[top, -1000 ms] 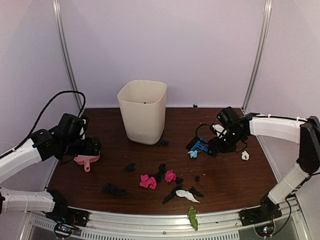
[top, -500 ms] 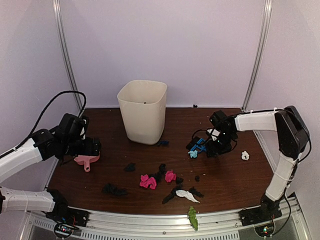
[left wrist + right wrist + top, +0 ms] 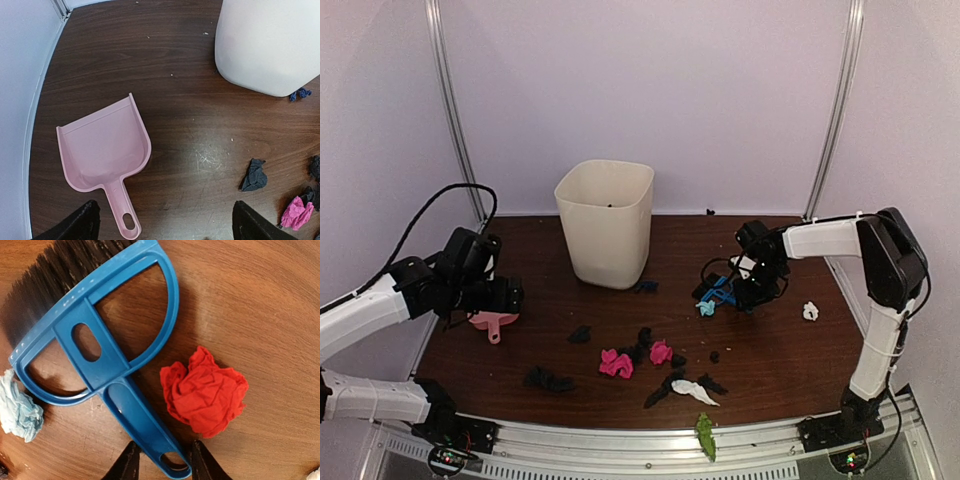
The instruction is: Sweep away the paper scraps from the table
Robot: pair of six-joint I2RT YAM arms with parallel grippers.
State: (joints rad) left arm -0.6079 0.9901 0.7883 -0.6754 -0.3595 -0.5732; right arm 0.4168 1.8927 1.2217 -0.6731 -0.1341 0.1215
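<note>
Top external view, positions given from the white bin (image 3: 605, 222): table (image 3: 800, 350), under it; left gripper (image 3: 162, 227), left of bin, jaws wide above pink dustpan (image 3: 100, 145); right gripper (image 3: 164, 462), right of bin, jaws narrowed astride blue brush (image 3: 95, 365) handle, grip uncertain; paper scraps (image 3: 620, 362), scattered on table in front of bin and rightward.

From above, the left gripper (image 3: 498, 297) hides most of the pink dustpan (image 3: 492, 323), and the right gripper (image 3: 745, 294) covers the handle of the blue hand brush (image 3: 718, 292). At the right wrist, the bristles run off the top edge and a light blue scrap (image 3: 17, 412) is cut at the left. Only the jaws' tips show there, and whether they touch the handle cannot be told. The left wrist view crops the white bin (image 3: 270, 45).
</note>
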